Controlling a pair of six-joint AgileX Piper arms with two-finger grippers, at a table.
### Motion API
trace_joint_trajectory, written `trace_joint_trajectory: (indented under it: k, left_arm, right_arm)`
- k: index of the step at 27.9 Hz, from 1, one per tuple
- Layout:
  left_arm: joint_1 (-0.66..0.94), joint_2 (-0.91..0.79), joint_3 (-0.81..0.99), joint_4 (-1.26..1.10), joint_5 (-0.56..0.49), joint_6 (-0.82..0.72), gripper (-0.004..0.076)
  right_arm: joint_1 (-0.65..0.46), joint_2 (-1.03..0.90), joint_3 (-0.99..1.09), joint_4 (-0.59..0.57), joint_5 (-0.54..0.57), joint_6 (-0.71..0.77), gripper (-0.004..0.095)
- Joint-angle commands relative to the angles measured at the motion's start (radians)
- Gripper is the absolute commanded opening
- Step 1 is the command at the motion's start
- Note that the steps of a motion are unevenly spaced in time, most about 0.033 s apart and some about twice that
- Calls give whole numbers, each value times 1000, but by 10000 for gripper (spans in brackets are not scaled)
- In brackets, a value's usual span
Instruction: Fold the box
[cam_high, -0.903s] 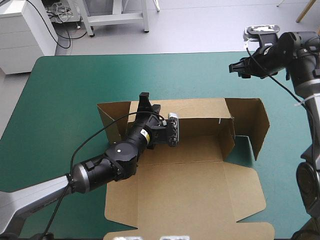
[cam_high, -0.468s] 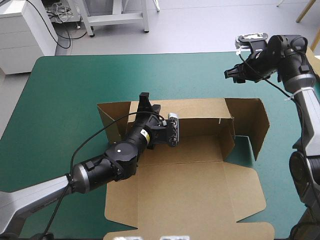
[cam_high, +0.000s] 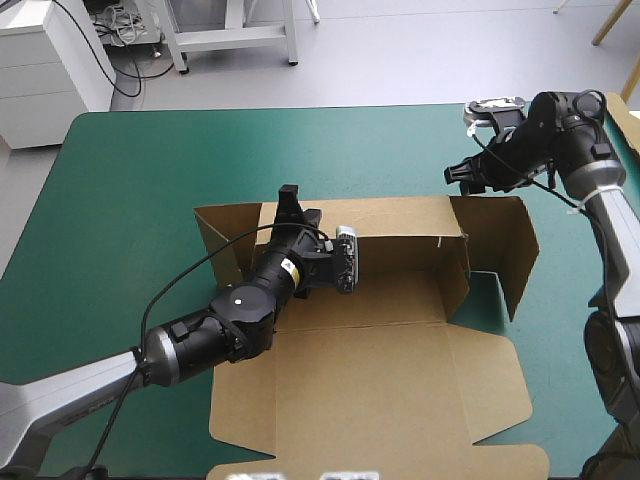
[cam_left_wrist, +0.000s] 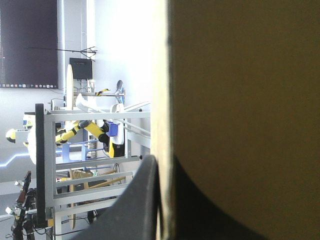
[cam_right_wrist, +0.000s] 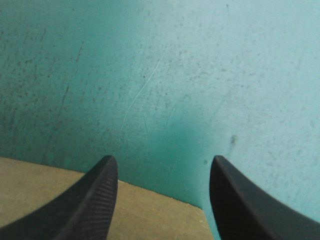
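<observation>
The left end effector (cam_high: 290, 194) is clenched on the brown cardboard box (cam_high: 390, 295), gripping the top edge of its upright rear wall (cam_high: 400, 220) near that wall's left end. In the left wrist view the end effector (cam_left_wrist: 162, 165) has its two black fingers (cam_left_wrist: 140, 205) all but closed, with the pale cut edge of the board running up between them and the wall's brown face (cam_left_wrist: 240, 100) filling the side beyond. The left arm reaches in from the near left corner of the counter (cam_high: 130, 200), crossing above the left part of the box.

The right end effector (cam_high: 456, 172) is released and holds nothing. It hangs over the far right end of the rear wall, not touching the board. In its own view the end effector (cam_right_wrist: 162, 162) has its fingers (cam_right_wrist: 95, 200) standing wide apart; a corner of brown board (cam_right_wrist: 155, 212) lies under and between them, and the teal-green cover (cam_right_wrist: 150, 75) spreads ahead.

The box sits at the middle of the counter, open to the top. Its rear wall is raised, a side flap (cam_high: 510, 250) stands at the right end and angles outward, a smaller flap (cam_high: 215, 240) is up at the left end, and the wide lid panel (cam_high: 380, 400) lies flat on the cover toward the near edge.
</observation>
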Motion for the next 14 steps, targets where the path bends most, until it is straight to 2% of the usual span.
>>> trace_joint_trajectory:
  k: [1, 6, 14]
  left_arm:
    - [-8, -35, -20, 3, -6, -12, -8]
    - [-8, -35, -20, 3, -9, -12, -8]
    - [-8, -35, -20, 3, -1, -10, -8]
  right_arm:
    - [-4, -107, 27, 9, -31, -33, 506]
    - [-4, -178, 123, 9, -31, -42, 461]
    - [-4, -277, 264, 44, -32, -76, 460]
